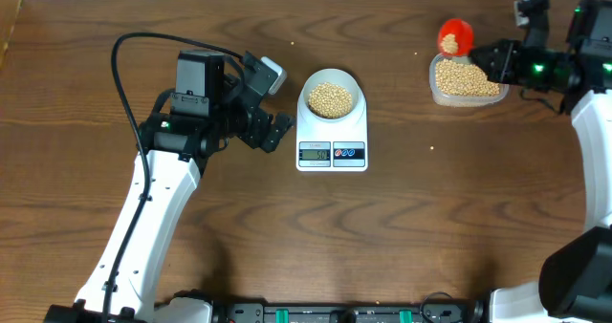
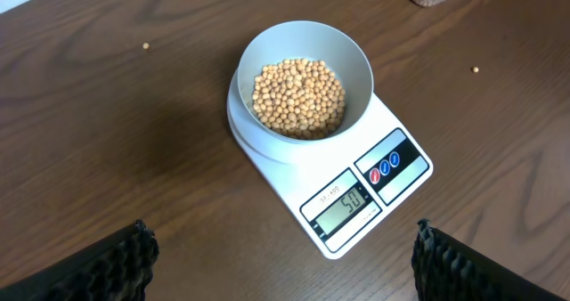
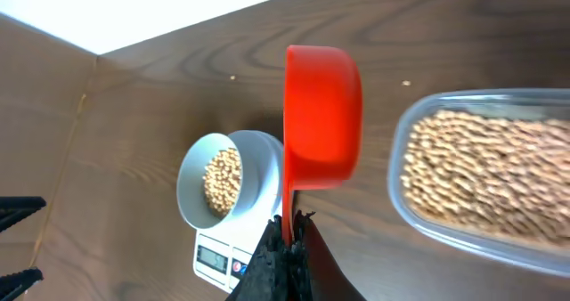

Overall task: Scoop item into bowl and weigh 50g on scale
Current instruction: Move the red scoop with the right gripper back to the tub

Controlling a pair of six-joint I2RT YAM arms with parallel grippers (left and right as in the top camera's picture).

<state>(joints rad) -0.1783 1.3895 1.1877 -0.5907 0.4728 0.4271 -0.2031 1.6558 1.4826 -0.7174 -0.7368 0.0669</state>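
The pale bowl (image 1: 308, 92) sits on the white scale (image 1: 332, 143) at mid-table, partly filled with tan beans (image 1: 331, 98). In the left wrist view the bowl (image 2: 356, 61) with its beans (image 2: 298, 98) rests on the scale (image 2: 356, 190), whose display is lit. My left gripper (image 1: 277, 101) is open just left of the scale, its jaws (image 2: 280, 239) wide apart with nothing between them. At the back right my right gripper (image 1: 492, 60) is shut on the handle of a red scoop (image 1: 455, 36), which hangs beside the clear tub (image 1: 435, 92) of beans. In the right wrist view the scoop (image 3: 322, 114) shows its underside.
A few stray beans lie on the wood, one right of the scale (image 2: 475, 69) and one to the left (image 2: 146, 45). The clear tub (image 3: 411, 214) is close to the right of the scoop. A black cable (image 1: 120, 65) loops off the left arm.
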